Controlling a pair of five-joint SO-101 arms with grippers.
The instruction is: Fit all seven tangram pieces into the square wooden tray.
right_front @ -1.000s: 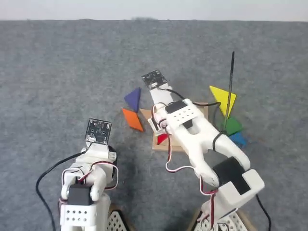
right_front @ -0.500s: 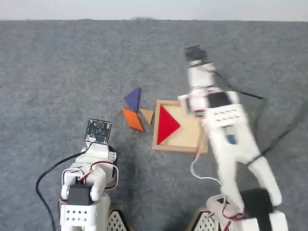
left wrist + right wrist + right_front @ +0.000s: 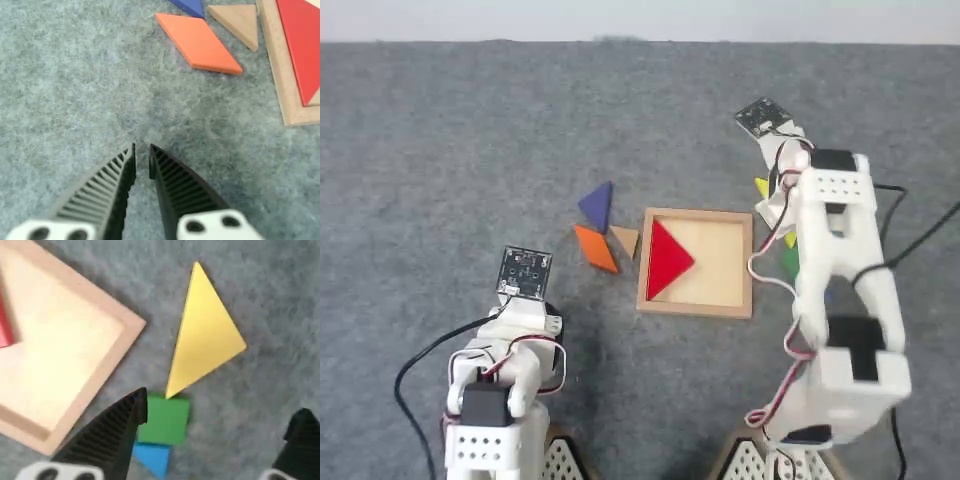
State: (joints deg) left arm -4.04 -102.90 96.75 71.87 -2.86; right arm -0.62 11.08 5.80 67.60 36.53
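Hovering over the loose pieces to the right of the square wooden tray [image 3: 698, 304], the right gripper [image 3: 220, 420] has its jaws spread wide with nothing between them. Directly beneath it lies the big yellow triangle [image 3: 205, 335], flat on the grey table [image 3: 460, 130], one corner just meeting the green square [image 3: 165, 419]. Against the green square, on the side away from the yellow, sits the blue triangle [image 3: 152, 458], partly hidden by one black finger [image 3: 115, 430]. All three are outside the tray, near its right rim.

Over to the tray, and one piece is home: the red triangle [image 3: 665, 258] lies flat inside, long edge against the left wall, tip pointing to the middle. The other half of the tray floor shows bare wood.

On the tray's left side three more lie on the table. The tan triangle [image 3: 625, 240] is just beside the rim, and the orange parallelogram [image 3: 595, 248] is right next to it, though contact cannot be told. The purple triangle [image 3: 597, 204] is just beyond those two, farther from the arms.

The left gripper [image 3: 142, 148] hangs low over bare table, on the arms' side of that group and apart from it. It is pinched almost closed, a thin slit between the tips, gripping nothing.
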